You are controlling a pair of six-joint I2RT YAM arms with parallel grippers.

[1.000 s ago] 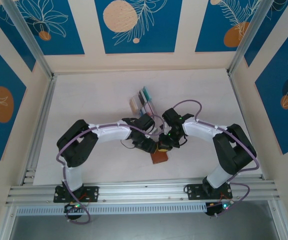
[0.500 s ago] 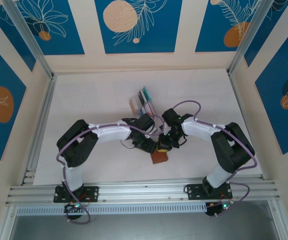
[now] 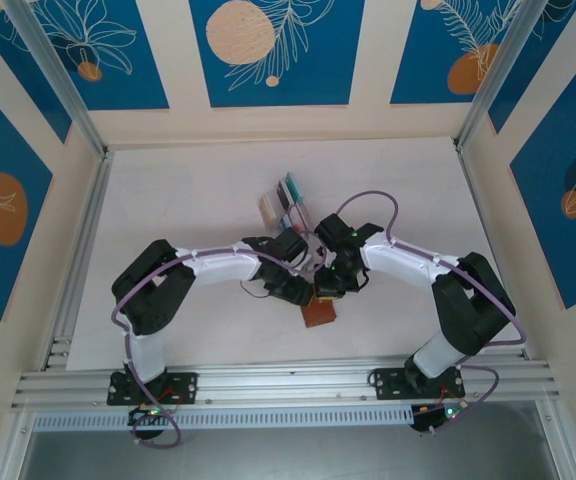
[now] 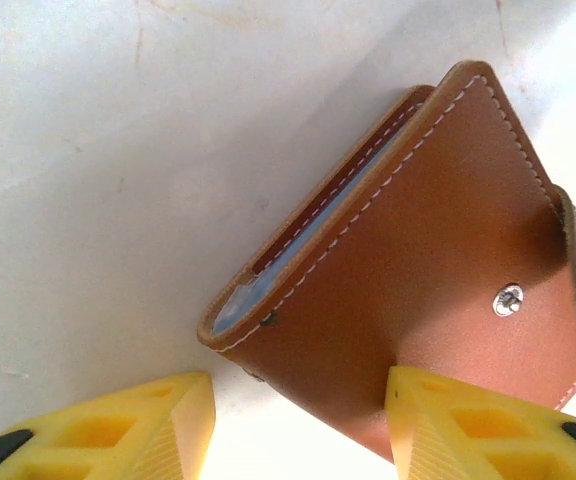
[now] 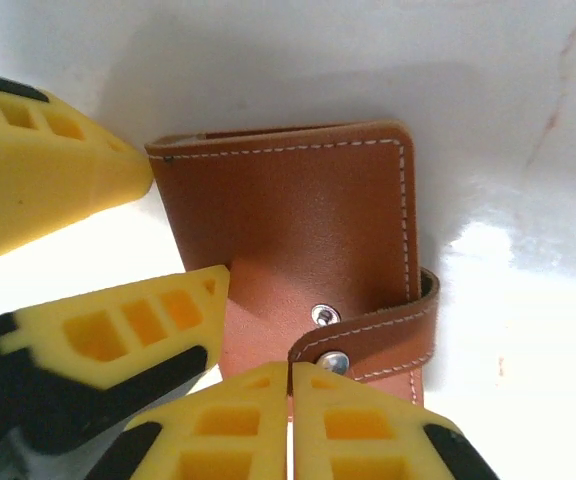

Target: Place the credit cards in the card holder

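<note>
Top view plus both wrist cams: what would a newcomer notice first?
Both arms bend inward to one spot at mid-table, where a brown leather card holder lies folded. Up close, the left gripper straddles one corner of it with jaws apart, and the right gripper, nearly closed, sits at its snap tab. Just behind, coloured cards stand in a clear rack.

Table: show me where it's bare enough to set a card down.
Bare table: far left, between the side rail and the clear rack; far right, past the rack. Crowded: the centre, where left gripper and right gripper meet at the card holder.
</note>
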